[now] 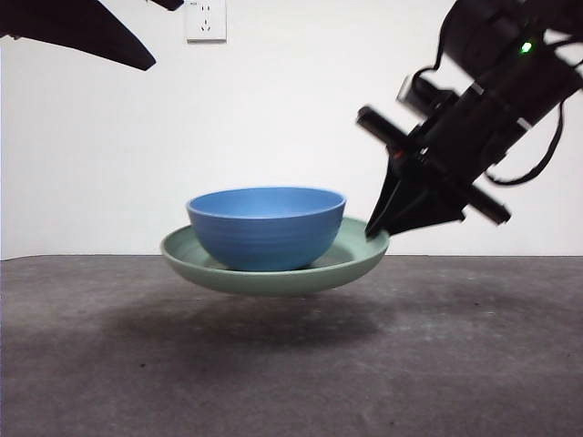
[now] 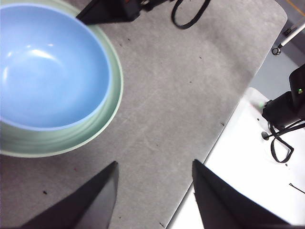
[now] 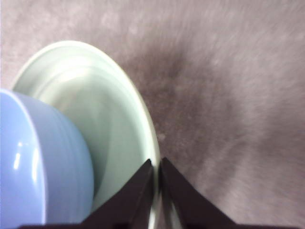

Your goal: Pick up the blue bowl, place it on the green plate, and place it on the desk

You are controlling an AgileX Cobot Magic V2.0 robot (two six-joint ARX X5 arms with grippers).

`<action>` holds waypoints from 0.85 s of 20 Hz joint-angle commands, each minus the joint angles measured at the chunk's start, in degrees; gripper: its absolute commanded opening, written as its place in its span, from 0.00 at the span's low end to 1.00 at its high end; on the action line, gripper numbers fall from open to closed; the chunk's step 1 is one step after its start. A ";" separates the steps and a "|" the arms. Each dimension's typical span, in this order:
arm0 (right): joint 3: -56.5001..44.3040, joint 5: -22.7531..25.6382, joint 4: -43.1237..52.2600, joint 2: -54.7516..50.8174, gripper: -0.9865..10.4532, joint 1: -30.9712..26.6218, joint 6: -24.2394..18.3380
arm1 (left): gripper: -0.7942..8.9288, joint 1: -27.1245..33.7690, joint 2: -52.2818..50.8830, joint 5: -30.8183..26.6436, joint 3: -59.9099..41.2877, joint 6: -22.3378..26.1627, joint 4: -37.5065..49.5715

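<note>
Right gripper (image 1: 375, 232) is pinching the rim of the green plate (image 1: 351, 264) between its 2 jaws and holding it clear of the desk (image 1: 291, 364) (shadow lying directly beneath). The blue bowl (image 1: 266, 228) is sitting upright in the plate, roughly centred. Left gripper (image 2: 153, 200) is hovering above the desk just beside the plate, jaws spread apart and holding nothing. A wall socket (image 1: 205, 18) is showing behind.
</note>
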 commanded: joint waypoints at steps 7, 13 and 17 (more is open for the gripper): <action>1.18 1.14 4.98 8.83 0.10 0.87 3.52 | 0.34 -0.37 0.31 0.11 0.48 0.11 -0.09; 1.18 2.27 4.90 9.42 0.15 0.87 3.45 | 0.34 -0.39 0.31 0.11 0.48 0.13 -0.85; 1.18 2.38 4.50 8.20 0.28 0.87 3.48 | 0.34 -0.37 0.31 0.09 0.48 0.13 -0.85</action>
